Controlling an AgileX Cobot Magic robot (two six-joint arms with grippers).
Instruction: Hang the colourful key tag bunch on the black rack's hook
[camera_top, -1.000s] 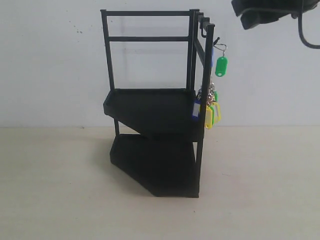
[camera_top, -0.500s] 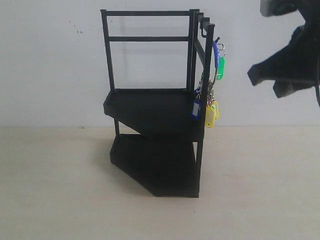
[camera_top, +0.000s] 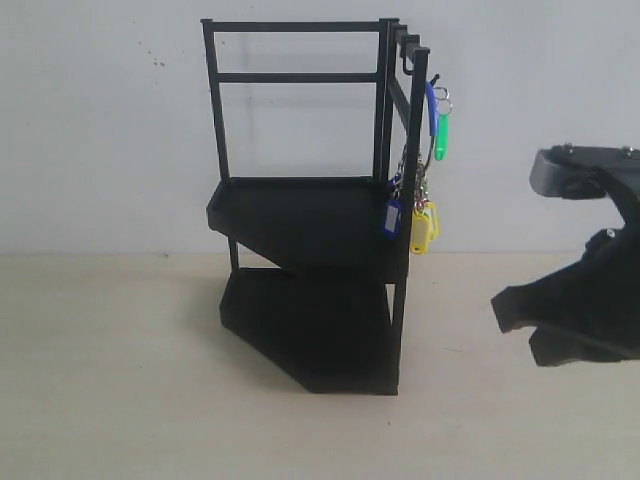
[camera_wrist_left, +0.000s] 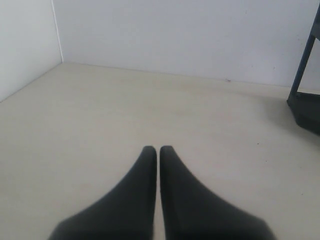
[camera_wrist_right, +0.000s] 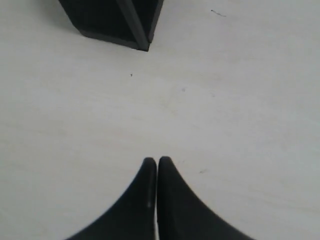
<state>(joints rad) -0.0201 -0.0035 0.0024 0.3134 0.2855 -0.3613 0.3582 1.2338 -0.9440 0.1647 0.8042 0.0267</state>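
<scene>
Exterior view: the black rack (camera_top: 300, 225) is standing upright on the pale table (camera_top: 120, 380) in front of a white wall (camera_top: 100, 130), both angled trays facing the camera.

The colourful key tag bunch (camera_top: 421, 212) is hanging from the hook (camera_top: 434, 79), the short prong sticking out sideways from the rack's front upright near its top. A silvery ring is sitting over the prong. Just beneath it a blue tag (camera_top: 431, 106) and a green tag (camera_top: 440, 138) are dangling edge-on. Lower down, rings and chain are carrying a yellow tag (camera_top: 420, 232) and a second blue tag (camera_top: 391, 218), which are lying against the upright at the level of the upper tray. Nothing is touching the bunch; it is hanging free.

Writing: the tags' label windows are showing too small to read. The rack's lettering, if any, cannot be made out.

The right arm (camera_top: 590, 290) is sitting low at the right edge, well apart from the rack and bunch. Right wrist view: the right gripper (camera_wrist_right: 157, 160) is pointing down at bare tabletop, fingertips pressed together with nothing between them; a bottom corner of the rack (camera_wrist_right: 115, 20) is showing beyond.

Left wrist view: the left gripper (camera_wrist_left: 158, 149) is likewise showing its fingers pressed together and gripping nothing, low over the table, with the rack's edge (camera_wrist_left: 307, 100) at the side of the frame.
</scene>
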